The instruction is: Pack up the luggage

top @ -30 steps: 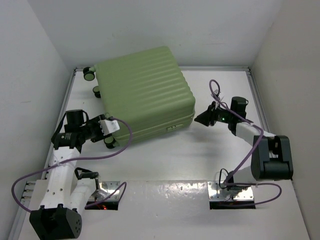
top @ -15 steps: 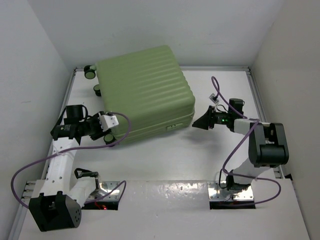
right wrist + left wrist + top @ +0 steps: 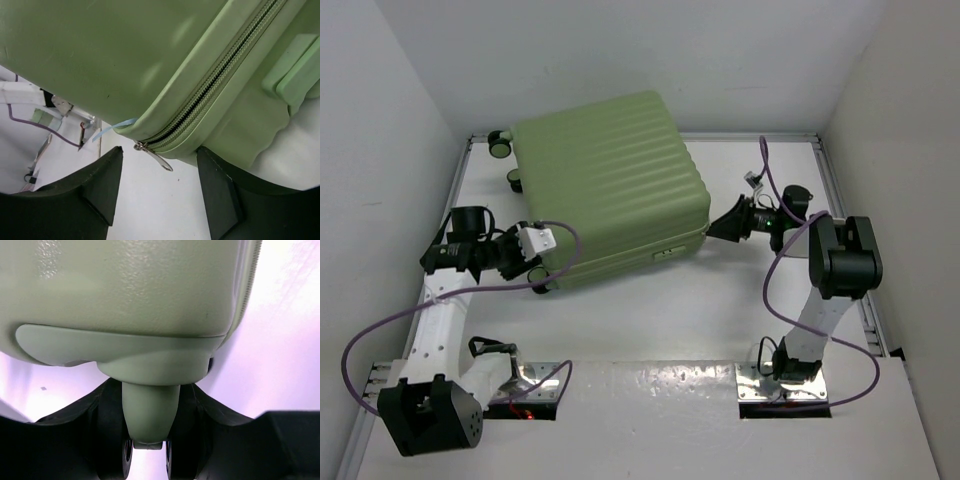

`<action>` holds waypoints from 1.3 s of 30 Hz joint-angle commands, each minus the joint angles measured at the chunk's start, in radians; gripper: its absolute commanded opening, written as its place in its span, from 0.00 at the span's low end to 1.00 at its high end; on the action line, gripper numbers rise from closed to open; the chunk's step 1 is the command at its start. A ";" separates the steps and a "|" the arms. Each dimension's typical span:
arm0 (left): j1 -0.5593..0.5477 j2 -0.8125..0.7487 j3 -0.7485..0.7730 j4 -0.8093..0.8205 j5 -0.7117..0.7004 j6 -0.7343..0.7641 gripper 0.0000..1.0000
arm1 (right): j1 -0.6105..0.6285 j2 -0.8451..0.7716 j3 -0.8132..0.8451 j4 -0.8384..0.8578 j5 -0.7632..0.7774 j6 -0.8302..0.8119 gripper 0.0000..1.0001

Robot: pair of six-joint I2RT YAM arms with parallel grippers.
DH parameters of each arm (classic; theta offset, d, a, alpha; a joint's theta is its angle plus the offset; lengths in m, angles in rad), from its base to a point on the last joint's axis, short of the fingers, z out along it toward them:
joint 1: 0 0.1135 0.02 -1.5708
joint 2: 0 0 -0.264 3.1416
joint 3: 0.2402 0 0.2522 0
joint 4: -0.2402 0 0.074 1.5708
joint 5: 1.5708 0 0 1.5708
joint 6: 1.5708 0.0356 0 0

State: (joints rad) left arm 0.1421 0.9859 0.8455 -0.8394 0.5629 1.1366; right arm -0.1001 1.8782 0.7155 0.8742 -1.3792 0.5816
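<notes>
The luggage (image 3: pixel 610 185), a pale green ribbed suitcase, lies shut and flat at the back of the table. My left gripper (image 3: pixel 527 268) is at its near-left corner. In the left wrist view the gripper (image 3: pixel 149 440) is shut on the green caster (image 3: pixel 150 405), with black wheels on either side of the stem. My right gripper (image 3: pixel 722 226) is at the suitcase's near-right corner. In the right wrist view it (image 3: pixel 159 154) stands open around the silver zipper pull (image 3: pixel 155 156), which hangs free from the closed zipper (image 3: pixel 215 85). A light blue strip (image 3: pixel 112 129) pokes out of the seam.
Two more black wheels (image 3: pixel 498 146) stick out at the suitcase's back-left end, close to the left wall. White walls close in the table on three sides. Purple cables (image 3: pixel 775 270) loop beside both arms. Metal base plates (image 3: pixel 785 385) sit at the near edge.
My right gripper has moved in toward the suitcase's right corner and opened wider. The left arm has shifted slightly left, still on the caster.
</notes>
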 commanded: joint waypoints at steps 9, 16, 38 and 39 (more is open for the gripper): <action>0.028 0.152 0.081 -0.036 0.063 -0.047 0.00 | 0.046 0.061 0.084 0.299 -0.124 0.236 0.44; 0.028 0.123 0.063 -0.013 0.054 -0.038 0.00 | 0.072 -0.011 -0.043 0.243 -0.073 0.225 0.40; 0.074 0.103 0.043 -0.003 0.072 -0.009 0.00 | 0.108 -0.005 -0.011 -0.059 0.149 0.093 0.67; 0.074 0.103 0.043 -0.003 0.072 0.000 0.00 | 0.105 -0.013 -0.024 -0.070 0.163 0.083 0.67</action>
State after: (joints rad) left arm 0.1856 1.0649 0.9157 -0.9245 0.6628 1.1519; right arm 0.0120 1.8797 0.6685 0.8349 -1.3151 0.7326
